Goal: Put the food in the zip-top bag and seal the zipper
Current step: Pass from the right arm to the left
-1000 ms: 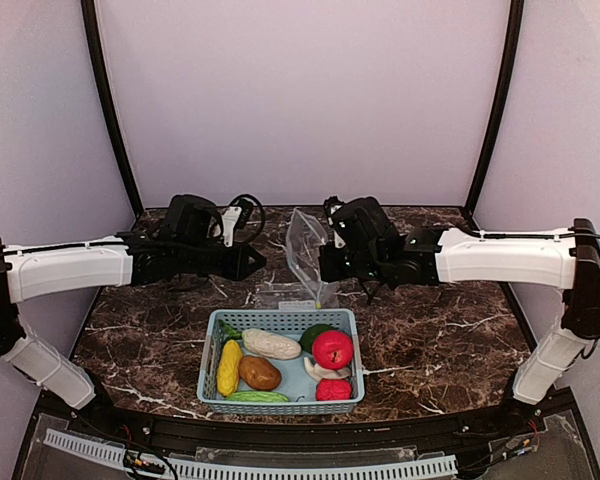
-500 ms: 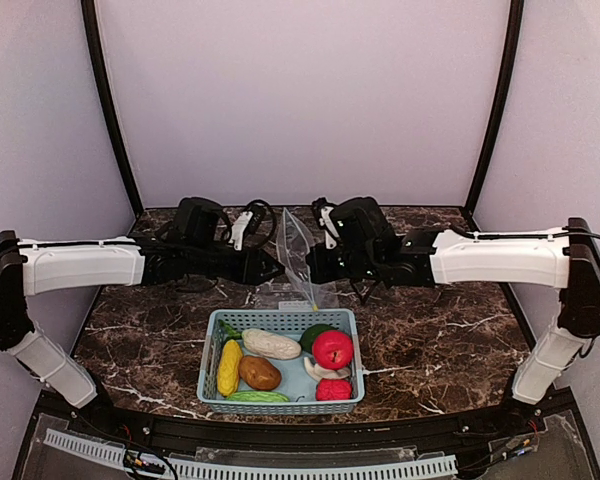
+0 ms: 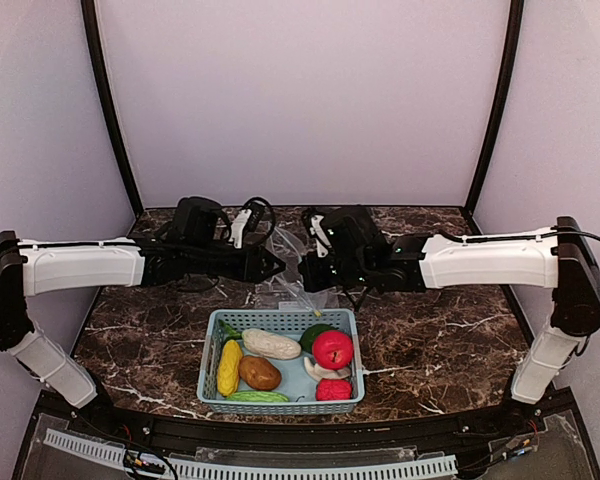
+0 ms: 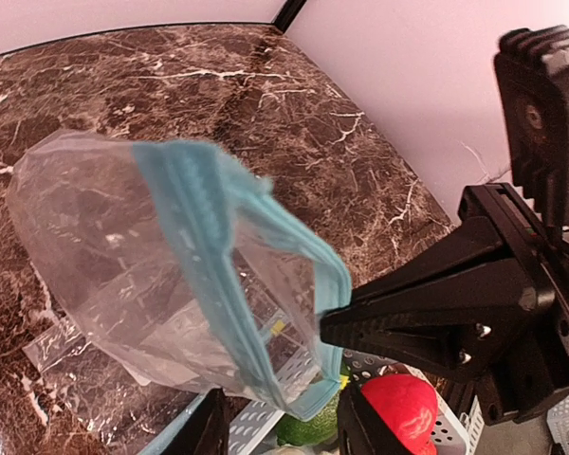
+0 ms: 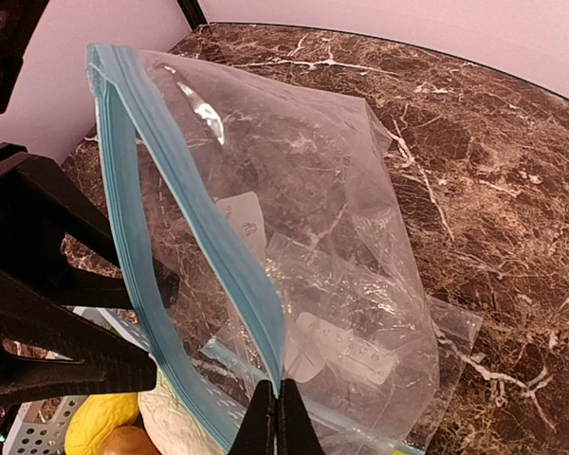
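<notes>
Dark brown marbled table (image 3: 430,330) enclosed by pale lilac walls (image 3: 300,100), with two black corner posts (image 3: 108,110) at the upper left and upper right of the top view. One light blue slotted plastic basket (image 3: 208,372) sits at lower centre, just below the two arm tips. One flat clear plastic sheet (image 5: 448,327) lies on the marble under the hanging bag, near the basket's upper rim. One clear zip-top bag with a light blue zipper strip (image 5: 303,209) hangs at the centre of the top view, held off the table between the arms; its film is creased and glossy and its mouth is partly spread. The right gripper (image 5: 275,419) is clamped on the blue strip at the bottom edge of its wrist view. The left gripper (image 4: 284,425) has its jaws apart, one on either side of the strip's lower loop; whether they touch it cannot be told. All the food lies in the basket, one of each:
- yellow corn cob (image 3: 228,367) at left
- brown potato (image 3: 260,373) just beside the corn
- long white radish (image 3: 271,344) across the top
- green pod (image 3: 258,397) along the lower rim
- red apple (image 3: 332,349) at upper right
- dark green round fruit (image 3: 312,335) partly hidden behind the apple
- white mushroom (image 3: 320,371) below the apple
- small red fruit (image 3: 333,389) in the lower right corner
</notes>
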`<move>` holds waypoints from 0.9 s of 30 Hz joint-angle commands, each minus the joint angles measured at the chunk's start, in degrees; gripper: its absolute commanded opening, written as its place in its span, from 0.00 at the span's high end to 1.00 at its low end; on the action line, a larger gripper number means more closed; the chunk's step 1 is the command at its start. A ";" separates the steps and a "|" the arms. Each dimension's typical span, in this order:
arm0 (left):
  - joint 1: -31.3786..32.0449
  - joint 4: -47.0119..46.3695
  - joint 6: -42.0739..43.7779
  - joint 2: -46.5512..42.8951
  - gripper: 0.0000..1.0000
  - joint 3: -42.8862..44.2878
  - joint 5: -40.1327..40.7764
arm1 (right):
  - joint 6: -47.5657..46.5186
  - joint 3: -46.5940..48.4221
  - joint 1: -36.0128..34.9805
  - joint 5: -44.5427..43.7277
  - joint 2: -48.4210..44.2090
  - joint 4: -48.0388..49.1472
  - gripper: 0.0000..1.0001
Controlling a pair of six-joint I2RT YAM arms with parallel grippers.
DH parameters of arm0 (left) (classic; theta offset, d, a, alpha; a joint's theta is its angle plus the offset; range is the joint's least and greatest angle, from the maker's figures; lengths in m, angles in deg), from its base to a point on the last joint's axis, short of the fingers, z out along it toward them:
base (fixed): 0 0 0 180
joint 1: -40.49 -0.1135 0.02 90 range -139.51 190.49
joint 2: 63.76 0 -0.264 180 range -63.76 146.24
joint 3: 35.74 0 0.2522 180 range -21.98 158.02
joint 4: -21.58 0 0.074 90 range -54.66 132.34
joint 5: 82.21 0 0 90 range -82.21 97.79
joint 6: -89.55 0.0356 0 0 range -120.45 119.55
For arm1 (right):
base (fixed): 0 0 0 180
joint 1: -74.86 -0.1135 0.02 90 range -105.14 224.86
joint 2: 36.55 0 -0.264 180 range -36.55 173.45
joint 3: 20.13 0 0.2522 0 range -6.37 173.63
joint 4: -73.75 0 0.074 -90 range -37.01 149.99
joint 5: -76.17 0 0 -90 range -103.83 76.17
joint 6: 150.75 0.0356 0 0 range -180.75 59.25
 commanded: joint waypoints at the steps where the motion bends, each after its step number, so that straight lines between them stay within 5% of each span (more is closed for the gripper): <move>1: -0.60 4.73 -0.53 0.20 0.63 1.24 3.91 | -0.59 1.53 -0.69 -0.02 0.80 1.03 1.00; 12: -0.63 4.90 -1.33 1.82 0.65 1.55 3.59 | -0.86 2.02 -1.14 -0.41 1.09 1.01 1.00; 20: -0.78 4.88 -0.50 0.44 0.94 1.89 4.07 | -0.73 2.61 -1.03 -3.51 0.64 -0.39 1.00; 27: -1.24 8.05 6.25 -7.72 0.99 1.47 12.44 | -1.07 2.69 1.58 -4.59 -1.01 -0.92 1.00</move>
